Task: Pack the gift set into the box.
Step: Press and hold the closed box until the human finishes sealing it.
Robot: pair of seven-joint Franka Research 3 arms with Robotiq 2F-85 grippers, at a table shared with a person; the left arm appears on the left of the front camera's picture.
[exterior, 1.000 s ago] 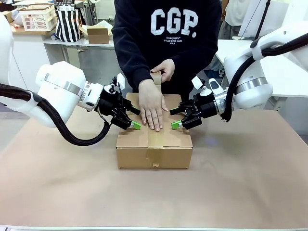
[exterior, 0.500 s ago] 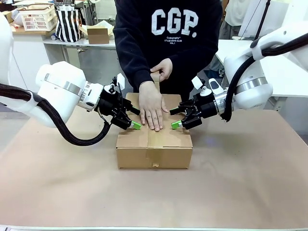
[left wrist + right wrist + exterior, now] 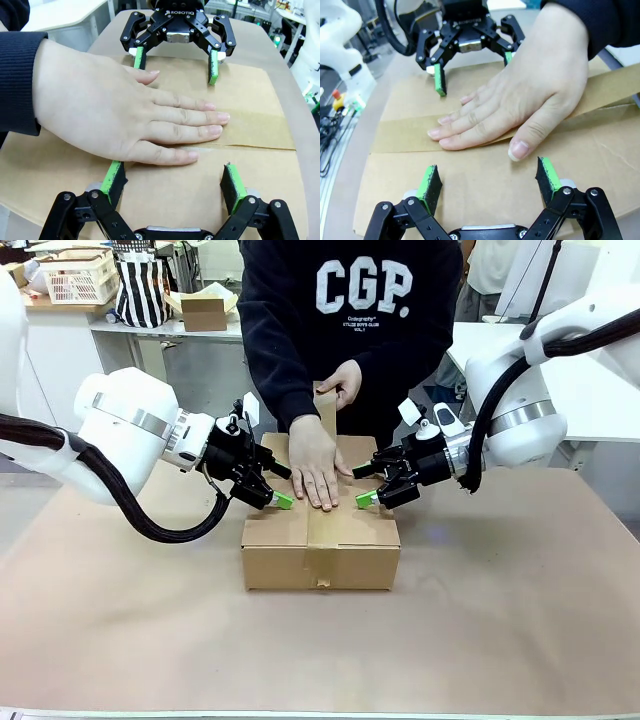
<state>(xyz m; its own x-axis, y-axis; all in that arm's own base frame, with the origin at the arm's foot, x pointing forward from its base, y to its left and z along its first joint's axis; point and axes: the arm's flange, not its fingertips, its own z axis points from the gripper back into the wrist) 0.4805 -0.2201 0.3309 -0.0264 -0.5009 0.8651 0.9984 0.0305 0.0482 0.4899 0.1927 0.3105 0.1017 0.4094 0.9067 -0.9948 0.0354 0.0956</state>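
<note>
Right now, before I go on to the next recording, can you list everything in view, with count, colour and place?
box: one, brown cardboard, flaps closed, centre of the table.
tape strip: one, brown, along the box's centre seam, its far end lifted off the box.
table: one, covered in brown.
small open carton: one, brown, on the far counter.
striped bag: one, black and white, beside that carton.
basket: one, pale, far left.
person's hand: flat on the tape; the other hand holds the lifted end.
left hand: open, pads on the box top.
right hand: open, pads on the box top.
</note>
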